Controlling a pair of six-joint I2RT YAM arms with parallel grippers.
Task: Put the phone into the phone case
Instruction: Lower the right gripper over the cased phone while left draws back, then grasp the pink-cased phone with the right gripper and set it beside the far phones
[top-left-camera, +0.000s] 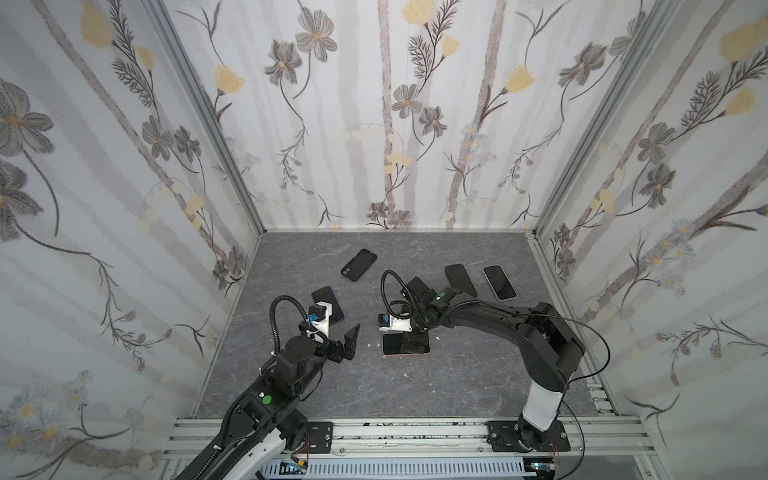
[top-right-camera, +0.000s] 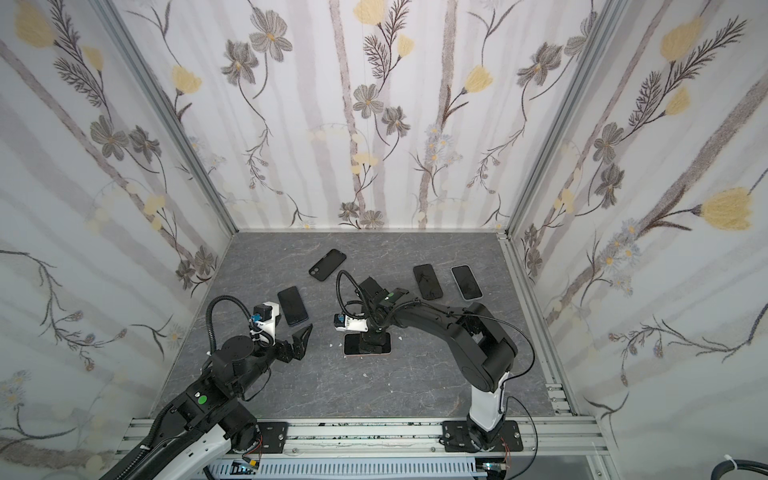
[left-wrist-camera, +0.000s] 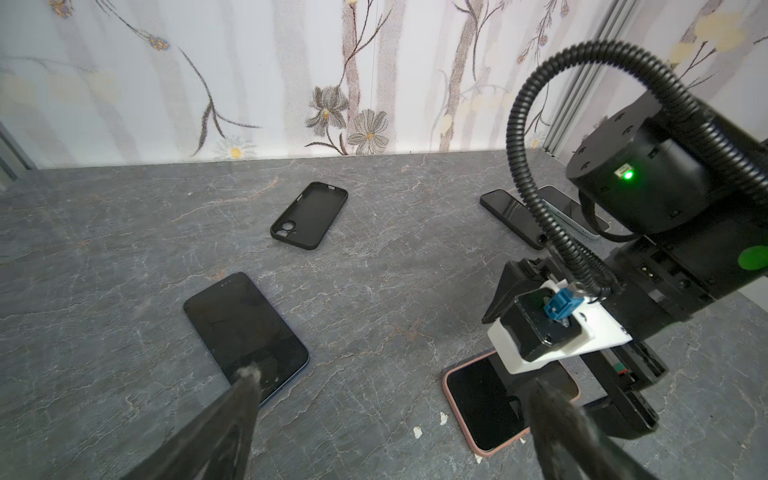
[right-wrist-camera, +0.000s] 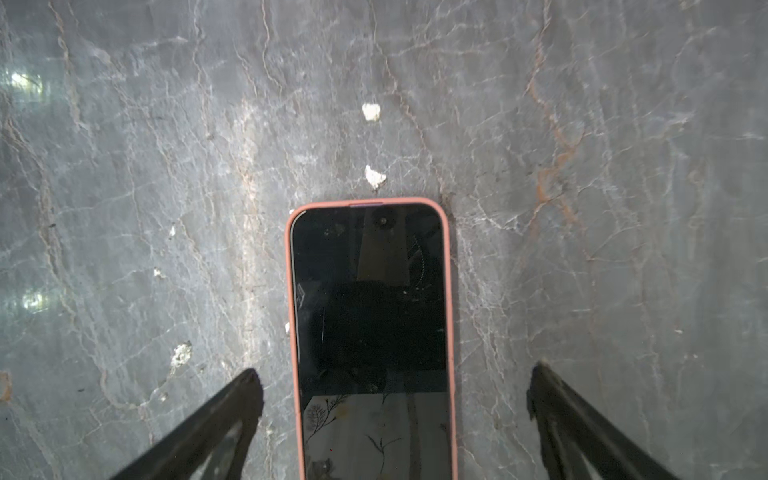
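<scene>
Right wrist view shows the right gripper (right-wrist-camera: 395, 370) spread wide, its two black fingers standing either side of the phone (right-wrist-camera: 370, 299) without touching it and holding nothing. The phone lies flat, dark glass screen up, seated in the salmon-pink phone case (right-wrist-camera: 293, 332), whose rounded rim frames the visible end. The other end runs out of frame, so the fit there cannot be judged. The left gripper (left-wrist-camera: 395, 380) is likewise wide apart and empty, hovering near a bare dark phone (left-wrist-camera: 245, 332). The table (right-wrist-camera: 166, 166) is grey, marble-veined and dotted with small white chips (right-wrist-camera: 371, 112). Farther back lie an empty matte black case (left-wrist-camera: 309, 216) and, side by side in both top views, a black-framed phone (top-left-camera: 460, 280) and a white-rimmed phone (top-left-camera: 499, 282). Floral wallpaper (top-left-camera: 386, 124) lines the walls.
</scene>
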